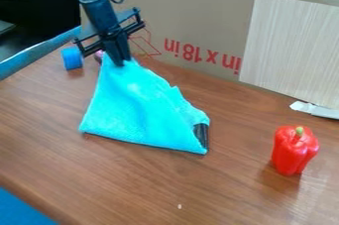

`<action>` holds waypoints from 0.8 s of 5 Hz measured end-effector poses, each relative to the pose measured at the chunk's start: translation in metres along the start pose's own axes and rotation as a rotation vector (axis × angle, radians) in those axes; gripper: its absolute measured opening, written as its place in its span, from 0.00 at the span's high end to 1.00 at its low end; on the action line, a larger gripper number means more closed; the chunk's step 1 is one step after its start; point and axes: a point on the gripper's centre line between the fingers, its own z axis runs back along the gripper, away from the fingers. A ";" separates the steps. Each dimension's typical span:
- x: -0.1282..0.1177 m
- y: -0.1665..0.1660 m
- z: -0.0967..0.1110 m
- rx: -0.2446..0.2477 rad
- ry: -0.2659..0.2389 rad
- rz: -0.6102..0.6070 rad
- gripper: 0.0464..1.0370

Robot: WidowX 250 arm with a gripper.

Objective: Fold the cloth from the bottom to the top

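Wood-grain table (132, 184), cardboard (198, 21) behind | your gripper (119, 62), view's 10-to-11 o'clock, pinches the turquoise cloth (139, 107) at its far corner | from your grip, cloth spreads toward 5 o'clock across the table; blue block (72, 58) near, 9 o'clock; red pepper (293, 152) well apart, 4 o'clock

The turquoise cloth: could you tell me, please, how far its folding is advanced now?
Folding looks well along: the turquoise cloth has a straight near edge and a stepped right side, which suggests overlapping layers. In hand is its top end, bunched at the black gripper. Left, probably, are laying that end down, letting go and flattening the uneven right side near the dark patch.
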 end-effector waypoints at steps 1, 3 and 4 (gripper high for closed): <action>0.009 -0.003 -0.001 0.008 0.027 0.005 0.99; 0.024 -0.015 -0.019 0.028 0.043 -0.003 0.99; 0.027 -0.020 -0.032 0.048 0.046 -0.002 0.99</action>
